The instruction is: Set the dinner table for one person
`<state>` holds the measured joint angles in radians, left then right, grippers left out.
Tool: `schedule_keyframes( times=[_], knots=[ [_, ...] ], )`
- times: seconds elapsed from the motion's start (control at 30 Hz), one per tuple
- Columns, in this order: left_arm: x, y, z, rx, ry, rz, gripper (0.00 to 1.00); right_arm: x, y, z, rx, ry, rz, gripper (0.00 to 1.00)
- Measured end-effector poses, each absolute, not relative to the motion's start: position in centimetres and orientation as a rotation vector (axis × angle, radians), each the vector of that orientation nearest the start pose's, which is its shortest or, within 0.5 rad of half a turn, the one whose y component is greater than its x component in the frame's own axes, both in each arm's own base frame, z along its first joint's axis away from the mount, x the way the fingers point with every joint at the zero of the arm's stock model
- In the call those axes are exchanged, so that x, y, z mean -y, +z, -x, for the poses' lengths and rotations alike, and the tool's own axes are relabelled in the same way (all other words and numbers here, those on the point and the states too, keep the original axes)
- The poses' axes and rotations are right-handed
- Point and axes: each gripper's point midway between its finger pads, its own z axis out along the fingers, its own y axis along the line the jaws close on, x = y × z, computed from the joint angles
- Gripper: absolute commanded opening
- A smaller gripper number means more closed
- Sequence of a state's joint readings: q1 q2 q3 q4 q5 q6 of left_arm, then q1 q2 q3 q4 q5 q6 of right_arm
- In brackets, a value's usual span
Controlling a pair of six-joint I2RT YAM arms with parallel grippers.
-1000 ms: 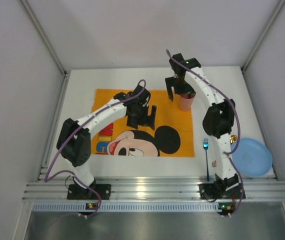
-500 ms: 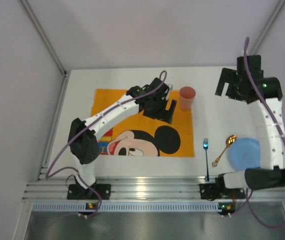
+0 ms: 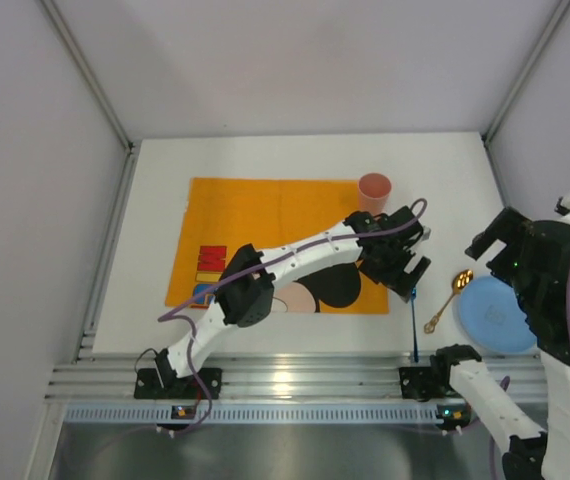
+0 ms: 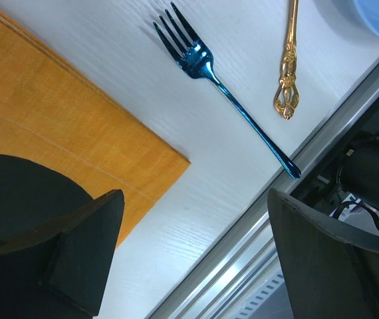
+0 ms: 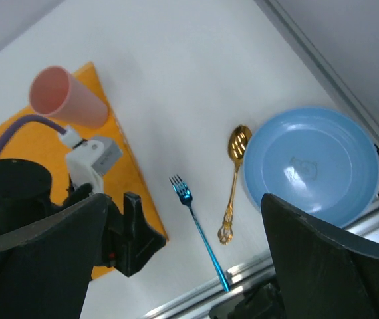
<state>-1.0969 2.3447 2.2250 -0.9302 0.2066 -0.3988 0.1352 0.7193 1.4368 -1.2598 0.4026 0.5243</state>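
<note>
The dinner table point(image 3: 265, 155) is seen as a flat white rectangular top with a faint wood grain point(image 4: 176, 219), bounded at the near edge by ribbed silver rails point(image 3: 285, 380). An orange woven cloth placemat point(image 3: 265, 210) is spread flat on its left and middle part. A pink tapered cup point(image 3: 374, 187) is stood upright on the placemat's far right corner. Its round mouth is open upward, and only its own smooth pink inner wall point(image 5: 66, 98) can be seen inside.

A glossy blue metal fork point(image 4: 226, 100) is laid on the bare tabletop just beside the placemat's right edge, tines pointed away from the rails. A gold spoon point(image 5: 233, 183) with an ornate pierced handle is laid between the fork and a round pale blue plate point(image 5: 309, 166). Whether the spoon's bowl touches the rim cannot be told. The plate's smooth face is bare, with a faint mark at its centre.

The left gripper point(image 4: 195, 199) is held over the placemat's near right corner, released, its dark fingers spread wide with nothing between them. The right gripper point(image 5: 184, 199) is held high above the cutlery, likewise spread and grasping nothing.
</note>
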Motion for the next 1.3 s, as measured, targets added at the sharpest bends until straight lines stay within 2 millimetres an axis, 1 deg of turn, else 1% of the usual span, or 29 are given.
schedule_keyframes(
  times=[0.03, 0.1, 0.2, 0.23, 0.33, 0.37, 0.43, 0.53, 0.57, 0.63, 0.67, 0.7, 0.73, 0.77, 0.8, 0.87, 1.0, 1.07, 1.13, 1.17, 1.2, 1.23, 1.3],
  knots=[
    [50.7, 10.0, -19.9, -2.628, -0.727, -1.027, 0.94, 3.0, 33.1, -16.1, -1.974, -0.032, -0.660, 1.00],
    [50.8, 9.7, -19.9, -2.644, -0.731, -1.006, 0.94, 3.1, 30.5, -16.4, -2.038, -0.066, -0.710, 1.00],
    [50.6, 10.0, -20.2, -2.646, -0.736, -0.965, 0.94, 2.9, 24.8, -16.8, -2.213, -0.153, -0.770, 1.00],
    [50.1, 9.9, -20.3, -2.653, -0.723, -0.952, 0.94, 2.9, 22.8, -16.6, -2.280, -0.185, -0.781, 1.00],
    [48.1, 9.8, -20.2, -2.690, -0.677, -0.905, 0.94, 3.4, 18.6, -15.7, -2.427, -0.264, -0.849, 1.00],
    [47.0, 9.9, -20.1, -2.707, -0.657, -0.886, 0.94, 3.8, 17.6, -15.2, -2.453, -0.285, -0.888, 0.97],
    [44.7, 10.0, -19.9, -2.731, -0.626, -0.846, 0.94, 4.3, 15.8, -14.2, -2.500, -0.307, -0.952, 0.94],
    [40.2, 10.8, -20.1, -2.753, -0.603, -0.750, 0.94, 4.2, 13.3, -13.3, -2.581, -0.305, -1.041, 0.91],
    [38.1, 11.3, -20.5, -2.763, -0.599, -0.695, 0.94, 4.1, 12.6, -13.1, -2.616, -0.296, -1.069, 0.88],
    [34.5, 12.2, -21.8, -2.770, -0.612, -0.568, 0.94, 3.8, 11.2, -13.3, -2.665, -0.279, -1.098, 0.85],
    [32.6, 12.8, -22.6, -2.767, -0.615, -0.494, 0.94, 3.6, 10.5, -13.7, -2.688, -0.266, -1.105, 0.82],
    [31.1, 13.1, -23.4, -2.761, -0.611, -0.435, 0.94, 3.4, 10.0, -14.1, -2.697, -0.252, -1.107, 0.81],
    [29.6, 13.7, -24.3, -2.741, -0.610, -0.374, 0.94, 3.5, 9.6, -14.5, -2.699, -0.251, -1.109, 0.77],
    [28.8, 13.6, -24.5, -2.742, -0.599, -0.349, 0.94, 3.6, 9.3, -14.9, -2.700, -0.254, -1.110, 0.69],
    [28.0, 14.4, -24.7, -2.717, -0.607, -0.323, 0.94, 3.7, 9.0, -15.3, -2.705, -0.261, -1.107, 0.65],
    [27.6, 14.7, -23.8, -2.705, -0.621, -0.335, 0.94, 4.1, 7.9, -16.4, -2.708, -0.281, -1.126, 0.65],
    [26.9, 14.7, -21.9, -2.705, -0.637, -0.371, 0.94, 5.1, 5.9, -17.4, -2.706, -0.330, -1.176, 0.64],
    [26.3, 14.8, -21.7, -2.704, -0.630, -0.372, 0.95, 5.7, 5.0, -17.6, -2.708, -0.360, -1.215, 0.63],
    [25.7, 15.3, -21.9, -2.688, -0.626, -0.366, 0.94, 6.4, 4.0, -17.9, -2.707, -0.384, -1.261, 0.59],
    [25.4, 15.6, -22.1, -2.678, -0.626, -0.361, 0.95, 6.7, 3.5, -18.0, -2.705, -0.395, -1.281, 0.48],
    [25.0, 15.9, -22.3, -2.668, -0.625, -0.355, 0.95, 6.9, 3.1, -18.1, -2.703, -0.406, -1.293, 0.42],
    [24.6, 16.1, -22.4, -2.662, -0.621, -0.350, 0.95, 7.1, 2.7, -18.2, -2.697, -0.413, -1.307, 0.32],
    [23.9, 16.3, -22.7, -2.658, -0.609, -0.341, 0.95, 7.3, 2.1, -18.2, -2.700, -0.427, -1.312, 0.18]
  ],
)
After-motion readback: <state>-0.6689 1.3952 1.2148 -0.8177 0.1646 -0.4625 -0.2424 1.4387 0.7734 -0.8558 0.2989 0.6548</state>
